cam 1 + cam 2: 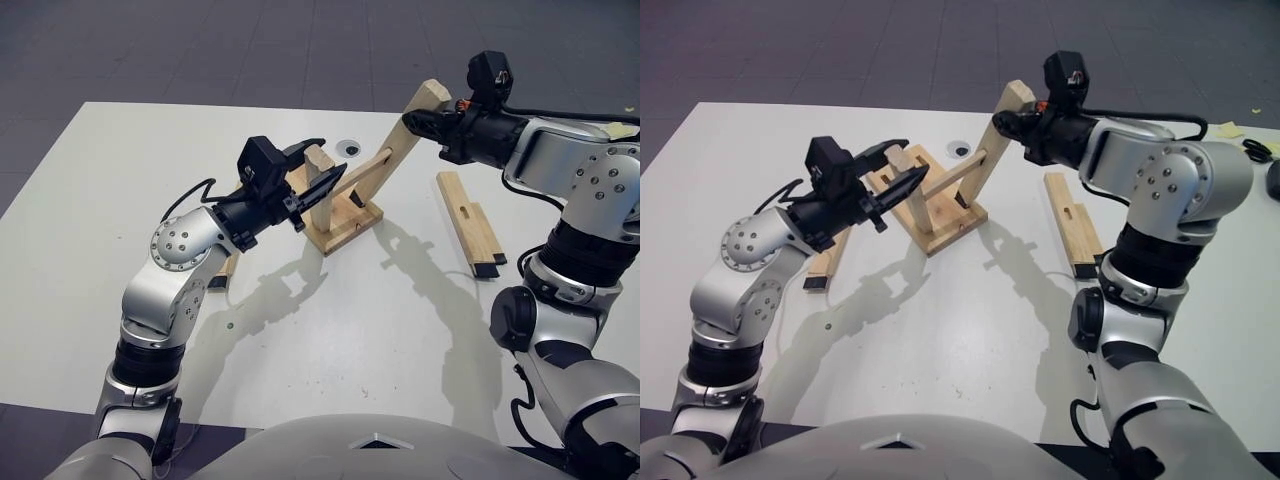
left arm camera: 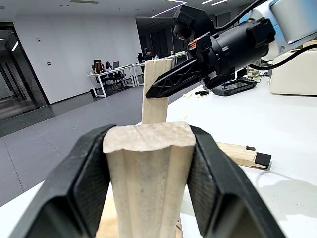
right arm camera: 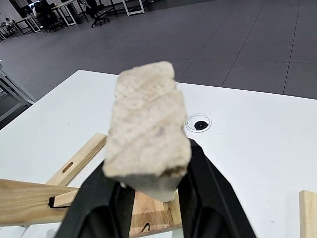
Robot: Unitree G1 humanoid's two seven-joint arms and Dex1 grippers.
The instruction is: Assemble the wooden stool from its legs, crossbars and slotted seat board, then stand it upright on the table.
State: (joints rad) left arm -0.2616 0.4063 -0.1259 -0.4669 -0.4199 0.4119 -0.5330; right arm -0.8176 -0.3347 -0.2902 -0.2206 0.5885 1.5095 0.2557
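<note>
The slotted seat board [image 1: 352, 228] lies flat at the table's far middle. A short wooden leg [image 1: 321, 185] stands upright on it, and my left gripper [image 1: 316, 172] is shut on the leg's top end [image 2: 148, 144]. A taller leg [image 1: 408, 132] leans up to the right from the board, and a crossbar [image 1: 366, 171] joins it to the short leg. My right gripper [image 1: 416, 122] is shut on the taller leg near its upper end [image 3: 146, 124]. A loose leg [image 1: 470, 234] with a slot and a black foot lies on the table to the right.
Another loose slotted wooden piece [image 1: 827, 262] lies under my left forearm, left of the board. A round cable hole [image 1: 349, 148] sits in the table just behind the assembly. Bare white tabletop [image 1: 330, 330] spreads toward the near edge.
</note>
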